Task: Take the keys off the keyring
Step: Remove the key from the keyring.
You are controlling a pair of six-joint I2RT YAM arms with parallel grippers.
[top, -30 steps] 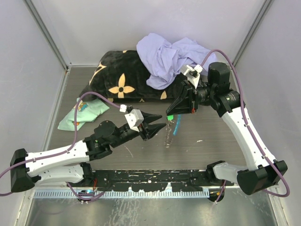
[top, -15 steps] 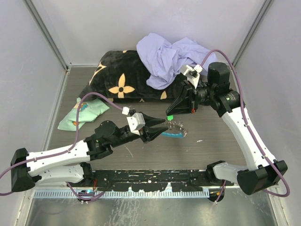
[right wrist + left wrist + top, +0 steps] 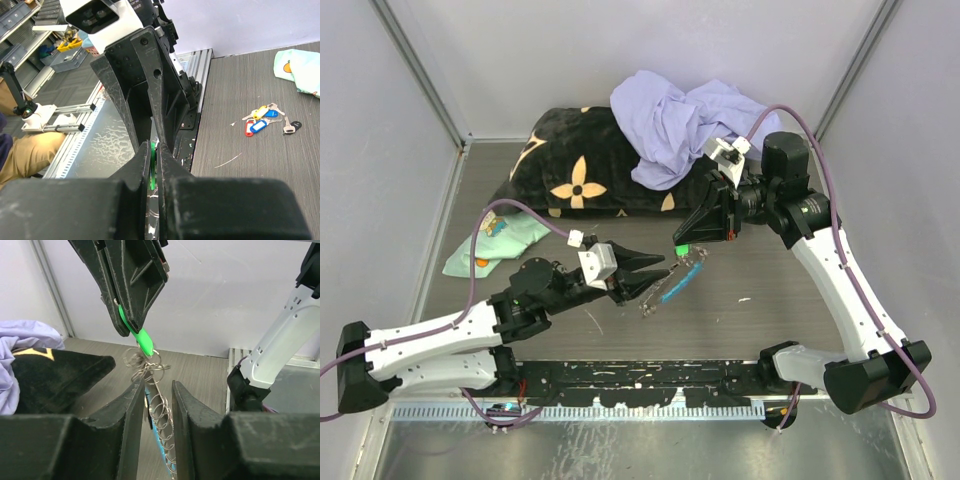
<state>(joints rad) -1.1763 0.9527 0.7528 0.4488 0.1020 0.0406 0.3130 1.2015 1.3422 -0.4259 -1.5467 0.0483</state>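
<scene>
My right gripper (image 3: pixel 686 244) hangs above the table, shut on the green tag (image 3: pixel 143 341) of a key (image 3: pixel 152 161). From that tag the keyring's silver chain (image 3: pixel 657 293) slants down to the left, with its light-blue crescent (image 3: pixel 676 284) alongside. My left gripper (image 3: pixel 660 272) reaches in from the left. In the left wrist view its jaws stand narrowly apart on either side of the chain (image 3: pixel 163 415), with small gaps showing. Loose keys with yellow, blue and red tags (image 3: pixel 261 120) lie on the table, and a dark-headed key (image 3: pixel 290 126) lies beside them.
A black blanket with tan flowers (image 3: pixel 578 172) lies at the back, with a lavender cloth (image 3: pixel 682 118) heaped on it. A mint-green cloth (image 3: pixel 498 240) sits at the left. Grey walls close in three sides, and a metal rail (image 3: pixel 640 378) runs along the front.
The chain hung straight down, swung out to the right, and now slants down-left. My left gripper drew back slightly to the left and its jaws narrowed around the chain. The right arm held still.
</scene>
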